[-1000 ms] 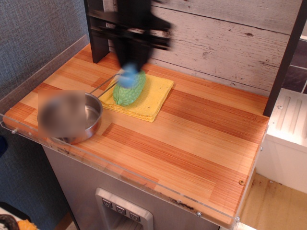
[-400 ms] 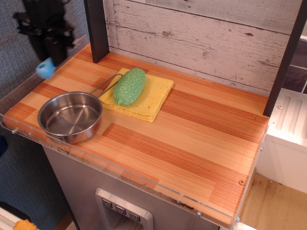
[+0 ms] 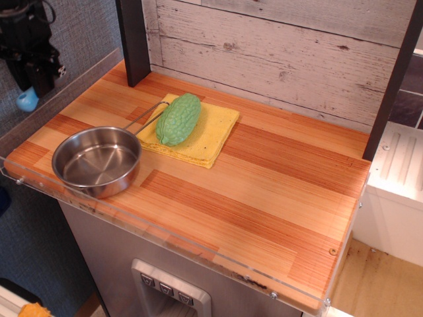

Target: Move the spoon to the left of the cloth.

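Note:
The yellow cloth [image 3: 210,129] lies on the wooden table at the back middle, with a bumpy green vegetable [image 3: 177,119] resting on its left part. My gripper [image 3: 30,86] is at the far upper left, beyond the table's left edge, black and pointing down. It is shut on the spoon [image 3: 27,100], of which only a light-blue end shows below the fingers; the grey bowl is hidden. The spoon hangs in the air, well left of the cloth and outside the clear side wall.
A steel pan [image 3: 97,161] with a wire handle stands at the front left, touching the cloth's left edge. A clear plastic rim [image 3: 59,92] edges the table's left and front. Dark posts [image 3: 133,41] and a plank wall stand behind.
My gripper has swung left with the spoon, from above the vegetable on the cloth, past the table's left edge, to the far upper left corner.

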